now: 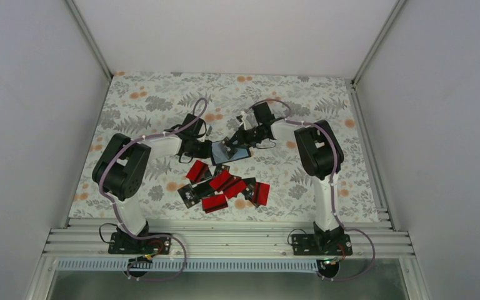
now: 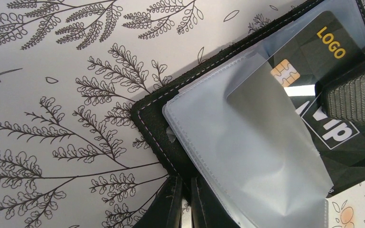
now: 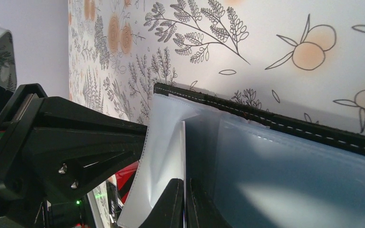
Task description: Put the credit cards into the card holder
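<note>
The job is barely begun. The holder [image 2: 157, 118] lies open on the desk [image 1: 150, 100] between the two arms, beyond the heap of cards, with its clear sleeves fanned up. The left pincer [image 2: 185, 183] is together and, as far as its wrist view shows, nips the holder's near edge to pin it down. The edge runs in between the fingers, though the contact itself sits at the bottom margin of the view and is hard to make out.

The right pincer [image 3: 184, 187] is clamped on one black card [image 2: 332, 57], the one with a gold chip and white lettering. One part of it lies under a lifted sleeve [image 2: 228, 142] and the other end sticks out past the holder's edge, so I judge it to be mid-insertion and not seated.

The other cards [image 1: 220, 181], red and black, lie in a loose overlapping heap on the desk just in front of the holder, untouched by either arm. I count roughly nine there, so nearly all the work is left. Whether a card already sits deeper in another sleeve I cannot tell — the plastic is cloudy and folds over itself.

To come, by my reckoning: push this card home, let go, then fetch the heap one card at a time.
</note>
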Robot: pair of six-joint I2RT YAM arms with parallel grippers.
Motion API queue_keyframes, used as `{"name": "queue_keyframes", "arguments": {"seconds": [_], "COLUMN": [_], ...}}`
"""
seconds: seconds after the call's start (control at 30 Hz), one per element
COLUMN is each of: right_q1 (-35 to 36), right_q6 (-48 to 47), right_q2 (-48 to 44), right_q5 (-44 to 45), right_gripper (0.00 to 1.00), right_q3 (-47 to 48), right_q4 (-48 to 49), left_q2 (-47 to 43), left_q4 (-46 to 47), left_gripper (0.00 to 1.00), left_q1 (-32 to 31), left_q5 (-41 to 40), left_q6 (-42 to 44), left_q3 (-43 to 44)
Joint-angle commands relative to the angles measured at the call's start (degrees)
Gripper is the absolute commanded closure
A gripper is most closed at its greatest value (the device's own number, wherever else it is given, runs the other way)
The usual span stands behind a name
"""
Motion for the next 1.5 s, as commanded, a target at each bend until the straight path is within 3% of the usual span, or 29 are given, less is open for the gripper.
{"name": "queue_keyframes", "arguments": {"seconds": [0.0,0.73,1.47], "right_q1": [0.6,1.4,4.3], "right_q6": [1.5,16.7,19.1], "right_q2": [0.2,-3.8,-2.7], "right_q5": [1.0,10.0,10.2], "right_gripper": [0.96,0.96,0.96], "right_q3": [-1.7,-11.4,-11.8], "right_q4": [3.1,14.3,18.7], "left_q2": [1.7,2.2,2.9], "left_q4": [-2.0,-2.9,-3.0], "left_gripper": [0.93,0.93,0.94], "left_q1": [-0.2,-0.2,-0.2], "left_q5": [0.4,0.8,1.5], "left_q6": [0.9,0.9,1.0], "left_q3": [-2.0,-1.7,-1.6]}}
